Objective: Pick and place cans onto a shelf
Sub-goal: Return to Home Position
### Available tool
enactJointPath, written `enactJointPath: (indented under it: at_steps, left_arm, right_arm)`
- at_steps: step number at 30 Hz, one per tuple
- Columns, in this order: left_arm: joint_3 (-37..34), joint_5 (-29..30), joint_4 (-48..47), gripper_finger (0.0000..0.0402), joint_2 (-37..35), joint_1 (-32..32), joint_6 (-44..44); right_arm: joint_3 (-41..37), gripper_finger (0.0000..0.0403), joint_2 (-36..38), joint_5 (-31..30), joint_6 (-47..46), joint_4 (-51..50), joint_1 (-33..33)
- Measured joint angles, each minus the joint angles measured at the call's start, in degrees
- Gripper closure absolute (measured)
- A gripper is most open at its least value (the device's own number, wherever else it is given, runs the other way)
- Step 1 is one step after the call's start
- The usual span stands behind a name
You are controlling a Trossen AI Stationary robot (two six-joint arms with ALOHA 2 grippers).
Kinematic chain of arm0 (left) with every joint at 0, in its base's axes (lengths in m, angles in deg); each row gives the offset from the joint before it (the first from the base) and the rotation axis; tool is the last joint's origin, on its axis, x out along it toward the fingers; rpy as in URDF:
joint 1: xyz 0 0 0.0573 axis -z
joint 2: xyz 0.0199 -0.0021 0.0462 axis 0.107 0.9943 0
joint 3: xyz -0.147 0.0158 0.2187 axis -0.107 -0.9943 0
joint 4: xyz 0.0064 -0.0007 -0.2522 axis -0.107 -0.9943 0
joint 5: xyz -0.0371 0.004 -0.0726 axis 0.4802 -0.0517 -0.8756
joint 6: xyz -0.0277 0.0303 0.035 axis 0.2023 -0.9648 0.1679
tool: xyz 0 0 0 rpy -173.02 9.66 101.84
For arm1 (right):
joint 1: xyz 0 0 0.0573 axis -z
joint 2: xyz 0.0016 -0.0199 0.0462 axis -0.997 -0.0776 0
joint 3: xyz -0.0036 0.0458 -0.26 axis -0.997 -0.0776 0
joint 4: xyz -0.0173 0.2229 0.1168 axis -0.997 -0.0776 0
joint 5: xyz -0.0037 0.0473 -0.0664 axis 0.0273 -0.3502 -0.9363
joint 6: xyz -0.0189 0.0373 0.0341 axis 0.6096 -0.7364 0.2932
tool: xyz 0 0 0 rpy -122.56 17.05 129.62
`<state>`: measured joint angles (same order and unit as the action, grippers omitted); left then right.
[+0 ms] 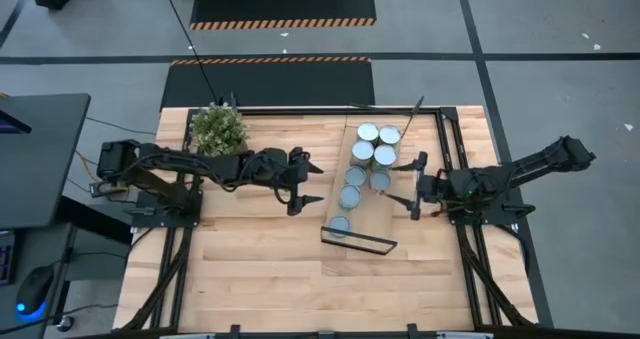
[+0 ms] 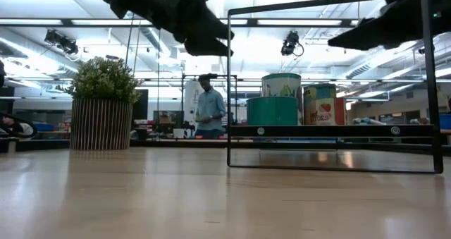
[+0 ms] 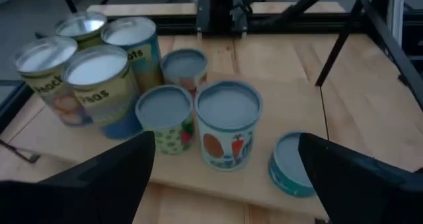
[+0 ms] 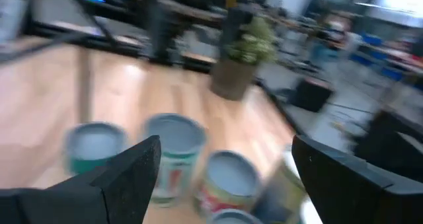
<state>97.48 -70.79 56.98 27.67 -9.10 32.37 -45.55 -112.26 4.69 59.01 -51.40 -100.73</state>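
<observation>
Several cans (image 1: 362,151) with silver-blue tops stand upright on the light-wood shelf plank (image 1: 400,214); they also show in the left wrist view (image 3: 228,121) and the low view (image 2: 280,98). The plank sits raised above the table with a tall, thin black frame (image 1: 358,241) at its near end. My left gripper (image 1: 302,186) hovers open and empty just left of the plank, pointing at the cans (image 3: 226,145). My right gripper (image 1: 417,184) hovers open and empty over the plank's right edge, facing the cans from the right (image 4: 226,145).
A potted plant (image 1: 218,129) stands at the table's far left, close behind my left arm. A black frame (image 1: 440,129) runs along the table's far and right sides. A person (image 2: 209,108) stands in the room beyond the table. Bare tabletop (image 1: 260,279) lies toward the near edge.
</observation>
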Motion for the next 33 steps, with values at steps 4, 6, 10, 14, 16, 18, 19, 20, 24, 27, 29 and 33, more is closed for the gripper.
enactJointPath:
  at_steps: [4,6,10,14,16,18,19,20,24,27,29,33]
  left_arm:
    - [0.03,-0.02,-1.28,0.0024,-0.20,0.09,0.72]
    - [0.01,-0.06,-0.99,0.0024,0.49,0.88,1.38]
    - [-1.81,0.19,-0.19,0.0024,1.28,2.94,1.55]
    - [-8.79,2.34,5.67,0.0024,-4.13,2.52,3.56]
    - [-13.28,2.81,9.85,0.0024,-7.83,1.94,5.07]
    - [-17.03,2.78,10.03,0.0024,-12.19,1.62,6.21]
    - [-18.39,2.57,10.22,0.0024,-14.27,1.45,6.63]
    - [-19.66,2.56,10.47,0.0024,-16.55,1.23,7.19]
    - [-24.71,3.99,9.94,0.0024,-25.05,0.72,7.31]
    - [-27.79,6.25,10.45,0.0024,-31.55,0.79,6.09]
    - [-29.97,7.62,10.44,0.0024,-35.11,0.76,5.68]
    - [-33.94,9.64,11.82,0.0024,-41.26,0.76,4.87]
  right_arm:
    - [-0.80,0.0054,5.26,8.95,0.01,-1.48,0.03]
    - [-1.64,0.0054,7.86,11.61,-0.15,-1.55,0.23]
    - [-4.61,0.0054,12.46,14.53,-1.62,-0.50,0.40]
    - [-5.99,0.0054,17.36,14.92,-1.18,-2.19,0.40]
    - [-6.01,0.0054,20.06,14.92,-0.55,-2.90,0.40]
    - [-6.00,0.0054,22.68,14.76,0.68,-3.96,0.42]
    - [-6.07,0.0054,24.01,14.54,1.63,-4.86,0.42]
    - [-6.07,0.0054,25.12,14.01,2.46,-5.06,0.42]
    - [-6.05,0.0054,30.83,14.30,4.88,-8.12,0.42]
    - [-5.72,0.0054,31.99,14.86,4.96,-8.78,0.40]
    - [-5.73,0.0054,31.97,14.74,4.65,-9.26,0.45]
    - [-5.73,0.0054,32.07,13.81,3.41,-10.10,1.21]
